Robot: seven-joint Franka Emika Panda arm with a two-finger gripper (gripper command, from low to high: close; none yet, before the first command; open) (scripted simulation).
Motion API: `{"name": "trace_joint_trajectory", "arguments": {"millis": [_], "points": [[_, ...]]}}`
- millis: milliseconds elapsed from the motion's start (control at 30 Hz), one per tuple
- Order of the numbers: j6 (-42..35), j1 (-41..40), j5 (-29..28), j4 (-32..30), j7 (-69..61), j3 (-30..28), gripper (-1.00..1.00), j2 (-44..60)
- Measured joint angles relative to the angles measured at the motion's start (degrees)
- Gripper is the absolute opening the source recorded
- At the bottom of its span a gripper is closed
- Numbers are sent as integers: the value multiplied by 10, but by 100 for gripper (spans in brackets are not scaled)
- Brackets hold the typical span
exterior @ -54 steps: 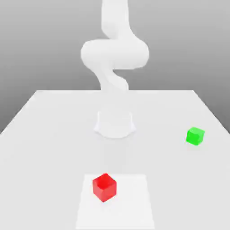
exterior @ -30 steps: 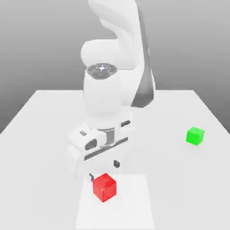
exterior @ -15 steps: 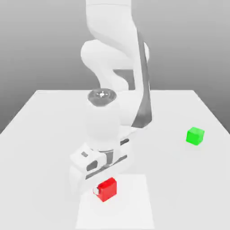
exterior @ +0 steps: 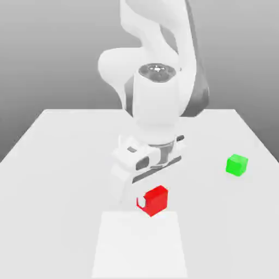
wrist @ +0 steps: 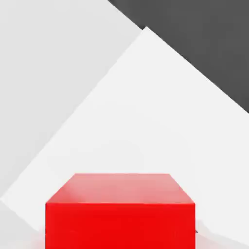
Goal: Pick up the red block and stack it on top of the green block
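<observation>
1. A flat, pale grey table spreads from the exterior view's left edge; its surface left of the white robot arm lies bare, with open room running back to the table's far edge.

2. A lighter white square patch is marked on the table near its front edge, directly below the small bright red plain cube, with bare table on either side of the patch.

3. The two-finger gripper points down from the white arm, its fingers closed tight on the red cube; a white fingertip presses the cube's face on the exterior view's left.

4. The red cube hangs in that grip, lifted clear of the table and slightly tilted, above the far edge of the white patch.

5. In the hand view, the red cube sits close to the camera, its top face and one side face visible, with the white patch and grey table beneath it and a dark area beyond the table's edge.

6. Right of the red cube in the exterior view, a stretch of bare table separates it from the small bright green plain cube.

7. The green cube rests on the table well apart from the red cube, near the table's right edge in the exterior view, with nothing on top of it or beside it.
</observation>
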Motion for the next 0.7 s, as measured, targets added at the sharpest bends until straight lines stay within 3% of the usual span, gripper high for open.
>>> {"name": "trace_joint_trajectory", "arguments": {"millis": [367,700], "points": [[-66,167,108,-28,240,177,-100,-100],[-27,331,238,-61,420,333,-100,-105]]}}
